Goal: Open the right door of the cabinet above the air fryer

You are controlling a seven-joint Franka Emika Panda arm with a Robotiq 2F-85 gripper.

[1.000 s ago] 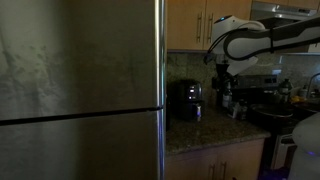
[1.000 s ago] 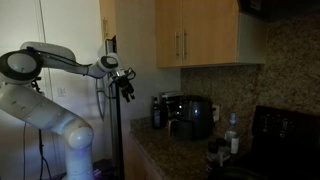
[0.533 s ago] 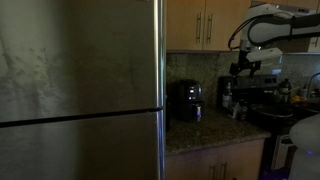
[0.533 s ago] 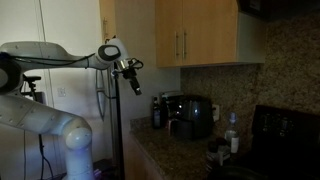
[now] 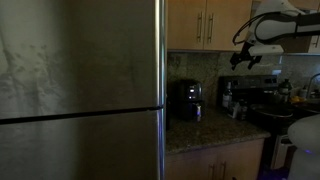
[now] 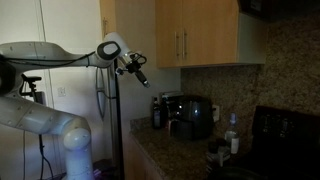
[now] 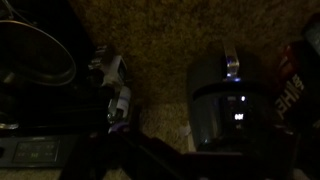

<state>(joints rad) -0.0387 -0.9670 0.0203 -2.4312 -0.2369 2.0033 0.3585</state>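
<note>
My claw (image 6: 144,78) hangs in mid-air, jaws wide and empty, well apart from the honey-brown wooden wall cabinet (image 6: 170,20). Its flat right door (image 6: 212,30), slim metal bar handle (image 6: 185,43) untouched, is shut above the squat black air fryer (image 6: 190,115) at the back edge of the counter (image 6: 160,150). I judge the whole job left to do.

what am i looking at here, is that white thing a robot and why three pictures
The white jointed thing is a robot arm steered by a person. Two pictures come from cameras standing in the kitchen; the dark third comes from a camera on its wrist, looking down on the speckled counter. Its jaws hang open in the air, holding nothing. On the counter stands a black air fryer beside bottles; above it is a wooden cabinet whose right door is shut. The steel slab is a fridge.
</note>
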